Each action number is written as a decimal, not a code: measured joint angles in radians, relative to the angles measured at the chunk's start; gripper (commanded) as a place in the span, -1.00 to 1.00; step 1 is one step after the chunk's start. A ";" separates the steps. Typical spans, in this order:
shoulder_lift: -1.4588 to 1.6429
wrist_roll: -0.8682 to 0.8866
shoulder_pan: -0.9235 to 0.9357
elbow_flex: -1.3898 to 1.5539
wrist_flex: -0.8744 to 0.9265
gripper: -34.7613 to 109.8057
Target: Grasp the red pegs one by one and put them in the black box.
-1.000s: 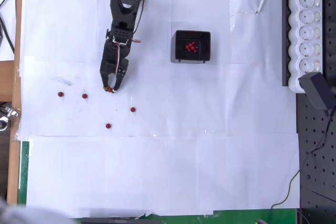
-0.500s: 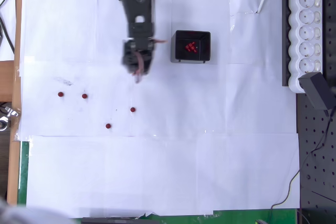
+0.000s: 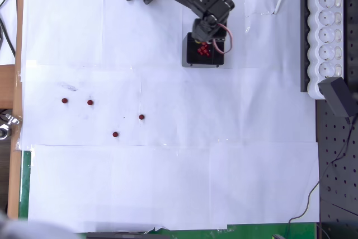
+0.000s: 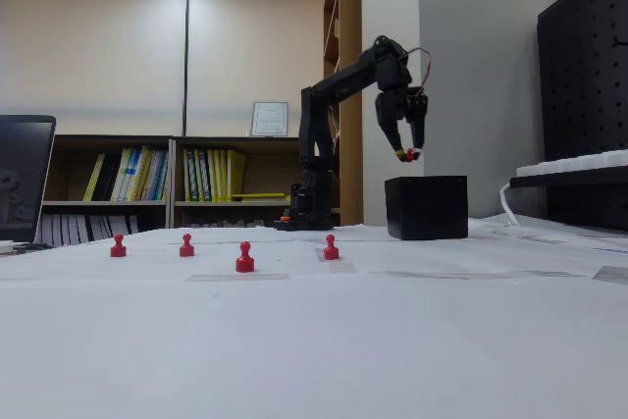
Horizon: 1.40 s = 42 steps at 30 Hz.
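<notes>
**Peg held above the black box, four pegs on the worktop**

Overhead view: The arm is seen reaching from its base at about 11 o'clock of the picture toward the black box point(image 3: 205, 50), which stands on the white-papered worktop point(image 3: 168, 183) at roughly 1 o'clock from the picture's centre. The gripper point(image 3: 209, 42) is placed over the box's far edge, and the fingers themselves are hidden under the wrist, so their spacing cannot be told from here. A small cluster of red pegs point(image 3: 203, 51) is seen inside the box. Four more pegs are spread over the worktop at about 8 to 9 o'clock from the box, well apart from it: one point(image 3: 64, 101) farthest left, one point(image 3: 89, 102) just beside it, one point(image 3: 115, 134) lower down, and one point(image 3: 141, 117) nearest the box. A white power strip point(image 3: 328, 26) is laid along the right edge.

Fixed view: The gripper point(image 4: 405, 154) is hung pointing down, directly at 12 o'clock above the black box point(image 4: 426, 207), apart from its rim. The fingers point(image 4: 397, 141) are clamped on a red peg point(image 4: 406, 155) at their tips. Four pegs are stood upright on the worktop point(image 4: 314, 340): at point(image 4: 118, 246), point(image 4: 186, 245), point(image 4: 244, 258) and point(image 4: 331, 248).
</notes>
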 measured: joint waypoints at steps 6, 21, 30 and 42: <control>0.115 -0.002 -0.002 -0.063 -0.126 -0.48; 0.164 -0.037 0.011 -0.075 -0.173 -0.32; -0.081 0.008 0.155 -0.026 -0.143 -0.32; -0.278 0.370 0.568 -0.626 -0.614 -0.32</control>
